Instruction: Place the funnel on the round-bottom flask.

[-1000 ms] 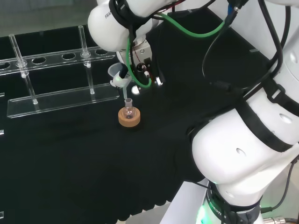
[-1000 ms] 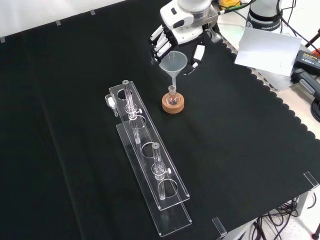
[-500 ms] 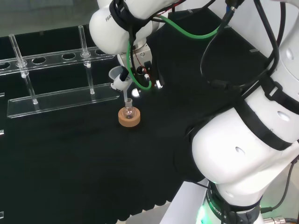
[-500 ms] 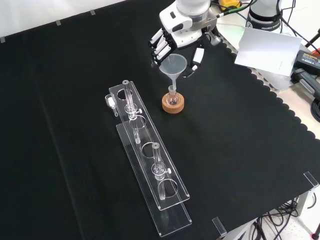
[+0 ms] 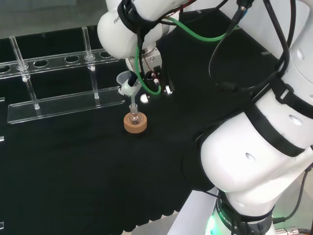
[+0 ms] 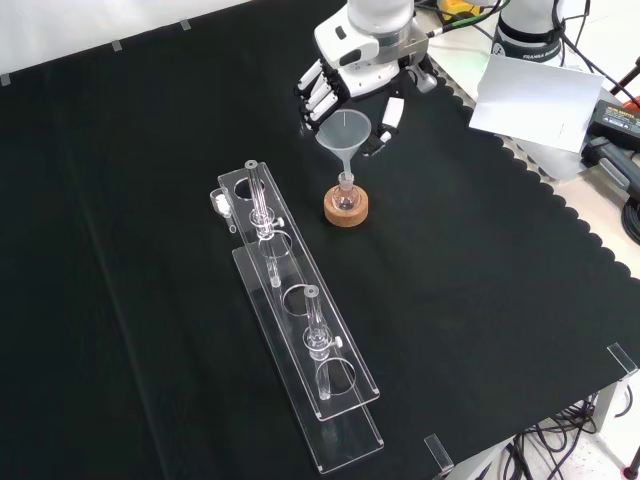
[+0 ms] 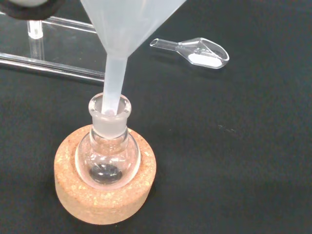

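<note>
A small round-bottom flask (image 6: pixel 345 196) stands upright in a cork ring (image 6: pixel 346 211) on the black cloth. The hand (image 6: pixel 352 82) hangs above it, with fingers (image 6: pixel 314 96) and thumb (image 6: pixel 392 113) curled round the rim of a translucent funnel (image 6: pixel 345 133). In the wrist view the funnel's stem (image 7: pixel 114 83) reaches down into the flask's neck (image 7: pixel 109 111), and the flask's bulb (image 7: pixel 107 157) sits in the cork ring (image 7: pixel 104 196). In the head view the funnel (image 5: pixel 126 81) stands just above the flask (image 5: pixel 134 116), beside the hand (image 5: pixel 155 73).
A long clear tube rack (image 6: pixel 300 330) with glass tubes lies to the left of the flask in the front view. A small clear scoop (image 7: pixel 194 49) lies on the cloth near the rack (image 7: pixel 48 66). Papers and cables sit beyond the cloth's scalloped edge (image 6: pixel 520 150).
The hand has come down a little with the funnel. The stem, which hung at the flask's mouth, now sits inside the neck.
</note>
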{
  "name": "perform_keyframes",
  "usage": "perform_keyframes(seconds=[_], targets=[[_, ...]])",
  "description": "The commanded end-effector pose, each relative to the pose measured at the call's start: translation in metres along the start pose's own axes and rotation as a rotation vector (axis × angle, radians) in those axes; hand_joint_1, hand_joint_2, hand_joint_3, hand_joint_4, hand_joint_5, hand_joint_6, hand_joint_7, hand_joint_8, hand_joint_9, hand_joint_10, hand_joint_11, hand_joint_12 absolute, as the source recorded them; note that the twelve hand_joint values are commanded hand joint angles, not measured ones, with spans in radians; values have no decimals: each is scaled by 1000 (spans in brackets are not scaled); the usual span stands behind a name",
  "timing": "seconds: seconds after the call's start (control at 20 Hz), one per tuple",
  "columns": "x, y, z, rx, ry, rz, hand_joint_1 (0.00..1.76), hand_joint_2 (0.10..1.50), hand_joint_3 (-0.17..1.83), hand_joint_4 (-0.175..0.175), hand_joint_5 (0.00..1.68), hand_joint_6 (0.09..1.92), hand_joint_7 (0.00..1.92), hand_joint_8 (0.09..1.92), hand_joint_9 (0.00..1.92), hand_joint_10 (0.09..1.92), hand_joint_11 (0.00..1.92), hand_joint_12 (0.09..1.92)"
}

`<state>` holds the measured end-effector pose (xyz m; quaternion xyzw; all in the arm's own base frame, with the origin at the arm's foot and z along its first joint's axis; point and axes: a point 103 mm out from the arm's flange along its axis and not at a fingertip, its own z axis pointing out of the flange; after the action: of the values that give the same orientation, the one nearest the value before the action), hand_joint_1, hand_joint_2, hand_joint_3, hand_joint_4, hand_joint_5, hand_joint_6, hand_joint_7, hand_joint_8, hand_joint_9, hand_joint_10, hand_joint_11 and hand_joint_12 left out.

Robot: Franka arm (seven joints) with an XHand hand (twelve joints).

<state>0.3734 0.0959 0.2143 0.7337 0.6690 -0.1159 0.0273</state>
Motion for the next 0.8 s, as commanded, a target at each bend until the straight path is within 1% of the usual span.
perform_keyframes(seconds=[0.05,0.55,0.75,0.8], targets=[[1,1,3,-12,5,-3,879,734,590,-35,977,712,775,688,970,399,610,1179],[4,1,8,-7,-6,-3,879,735,593,-36,974,714,763,690,958,401,611,1178],[0,3,13,-6,9,-5,878,735,593,-38,969,714,751,690,952,402,606,1177],[3,3,12,-8,0,-4,878,735,593,-38,968,714,748,690,950,402,605,1178]])
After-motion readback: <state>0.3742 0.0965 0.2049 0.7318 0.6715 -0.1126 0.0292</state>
